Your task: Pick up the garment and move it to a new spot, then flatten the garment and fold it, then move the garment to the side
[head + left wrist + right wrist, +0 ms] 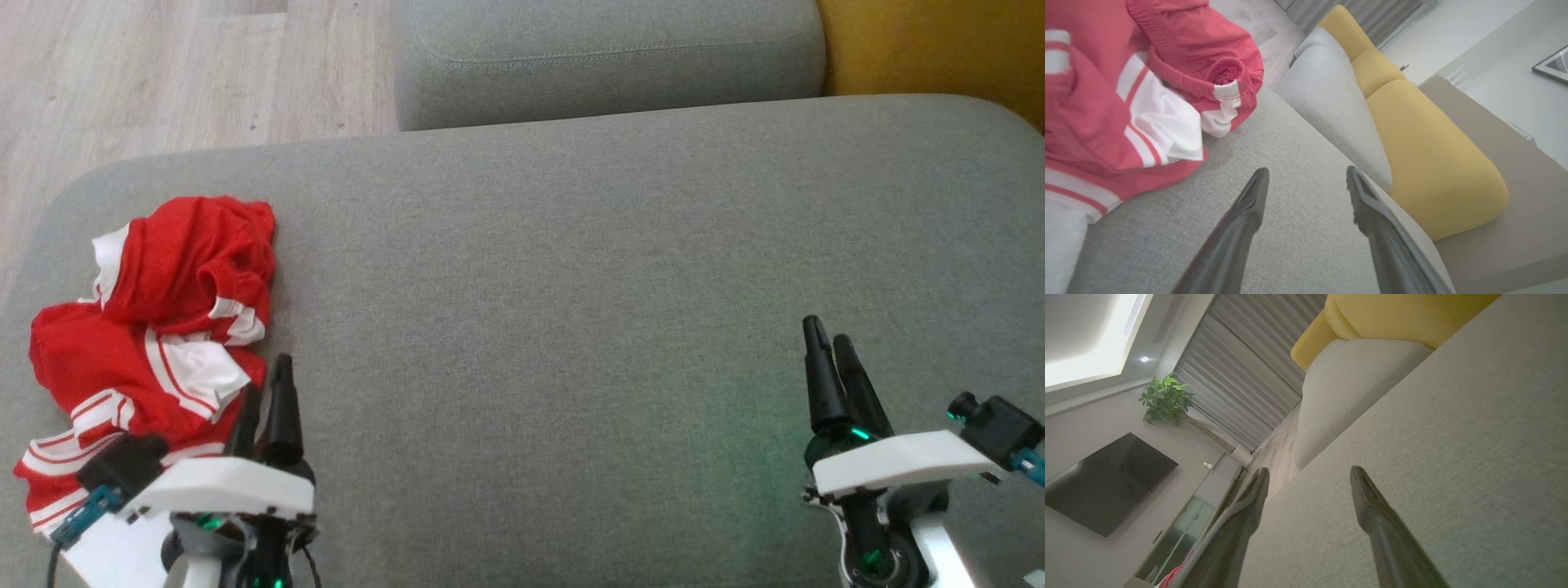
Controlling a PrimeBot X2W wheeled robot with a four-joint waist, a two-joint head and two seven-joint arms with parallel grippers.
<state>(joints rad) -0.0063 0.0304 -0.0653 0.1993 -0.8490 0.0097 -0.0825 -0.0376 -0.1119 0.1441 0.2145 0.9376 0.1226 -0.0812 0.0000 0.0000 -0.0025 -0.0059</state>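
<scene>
The left gripper (268, 377) is open and holds nothing. It sits just beside the red and white garment (155, 327), likely so it can grab it. The garment lies bunched up on the left of the grey sofa seat (571, 269). The right gripper (826, 331) is open too, well apart on the right, out of the way

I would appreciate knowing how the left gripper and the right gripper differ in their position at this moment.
The left gripper is close beside the crumpled red-and-white garment, apart from it; the right gripper is far from it, over bare grey cushion. The left gripper is near the cushion's left end, the right gripper toward its right side. Both are open and empty.
</scene>
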